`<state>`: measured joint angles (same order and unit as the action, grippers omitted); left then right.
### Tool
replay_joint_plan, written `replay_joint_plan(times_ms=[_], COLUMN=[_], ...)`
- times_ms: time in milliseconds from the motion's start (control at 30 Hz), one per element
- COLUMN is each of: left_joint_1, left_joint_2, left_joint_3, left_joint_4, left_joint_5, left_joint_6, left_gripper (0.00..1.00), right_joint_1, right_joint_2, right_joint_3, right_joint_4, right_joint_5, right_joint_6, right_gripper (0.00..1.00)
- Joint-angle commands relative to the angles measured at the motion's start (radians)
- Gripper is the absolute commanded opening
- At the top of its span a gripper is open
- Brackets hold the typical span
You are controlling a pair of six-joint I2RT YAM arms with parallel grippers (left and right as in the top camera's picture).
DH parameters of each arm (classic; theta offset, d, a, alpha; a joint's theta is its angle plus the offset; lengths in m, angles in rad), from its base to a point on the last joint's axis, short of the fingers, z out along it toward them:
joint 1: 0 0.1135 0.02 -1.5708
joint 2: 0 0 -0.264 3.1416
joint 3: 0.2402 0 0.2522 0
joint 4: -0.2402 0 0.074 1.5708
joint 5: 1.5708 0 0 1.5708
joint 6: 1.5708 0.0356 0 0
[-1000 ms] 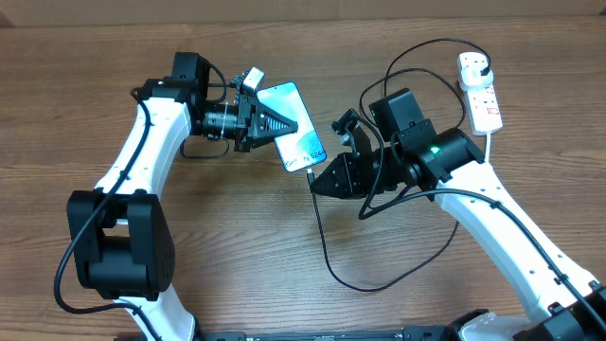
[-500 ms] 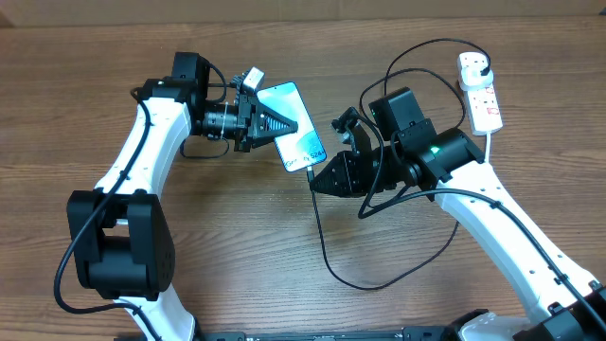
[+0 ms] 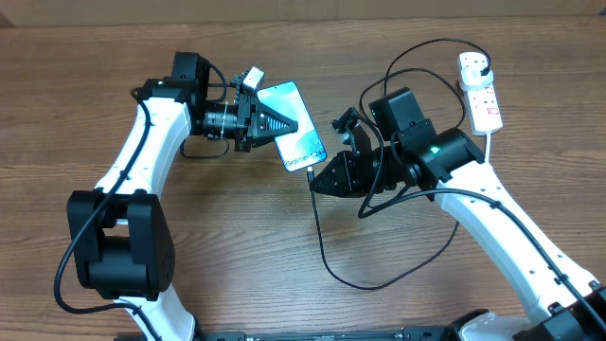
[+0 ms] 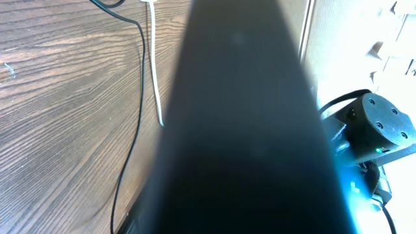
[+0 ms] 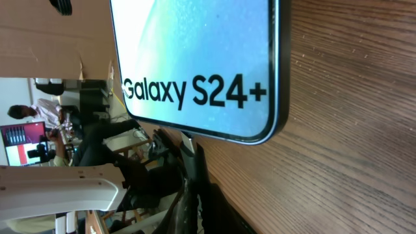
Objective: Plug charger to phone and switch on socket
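Observation:
The phone [image 3: 303,140], cyan screen up, is held at an angle above the middle of the table. My left gripper [image 3: 281,123] is shut on its left edge; in the left wrist view the phone's dark edge [image 4: 240,130] blocks much of the picture. My right gripper [image 3: 316,181] is shut on the connector end of the charger [image 3: 325,251], right at the phone's lower end. The right wrist view shows the "Galaxy S24+" screen [image 5: 195,58] just beyond my shut right gripper [image 5: 194,188]. The charger's black plug [image 3: 476,63] sits in the white socket [image 3: 485,102] at the far right.
The black cable loops over the wood between the arms and behind my right arm [image 3: 426,147]. A black cable [image 4: 133,97] and a thin white lead [image 4: 155,65] lie on the table in the left wrist view. The socket's white lead [image 3: 490,144] runs down beside my right arm.

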<state>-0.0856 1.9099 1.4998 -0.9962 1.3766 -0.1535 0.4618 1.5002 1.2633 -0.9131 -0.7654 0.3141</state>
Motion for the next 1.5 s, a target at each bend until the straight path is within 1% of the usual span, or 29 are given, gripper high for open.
replay_joint_plan(times_ms=[0,833,1000,1233,1367,1467], left_joint_1=[-0.006,-0.006,-0.006,-0.006,-0.006,-0.006], left_joint_2=[-0.008,-0.008,-0.008,-0.008,-0.008,-0.008], left_joint_3=[0.007,0.007,0.007,0.007,0.007,0.007], left_joint_4=[0.002,0.002,0.002,0.002,0.002,0.002], left_joint_5=[0.057,0.058,0.120,0.114,0.081,0.079], left_joint_6=[0.020,0.054,0.106,0.106,0.106,0.117], left_gripper=[0.04,0.04,0.04,0.04,0.04,0.04], right_joint_1=[0.003,0.003,0.003,0.003,0.003,0.003], right_joint_2=[-0.018,-0.018,-0.018,-0.018,-0.018,-0.018], right_joint_3=[0.028,0.028,0.028,0.028,0.028,0.028], right_joint_4=[0.003,-0.019,-0.019,-0.019,-0.019,-0.019], right_joint_5=[-0.021,-0.022,-0.021,-0.021,-0.022,-0.033], right_joint_6=[0.001,0.002,0.029,0.081,0.106,0.105], right_gripper=[0.04,0.05,0.06,0.05,0.05,0.05])
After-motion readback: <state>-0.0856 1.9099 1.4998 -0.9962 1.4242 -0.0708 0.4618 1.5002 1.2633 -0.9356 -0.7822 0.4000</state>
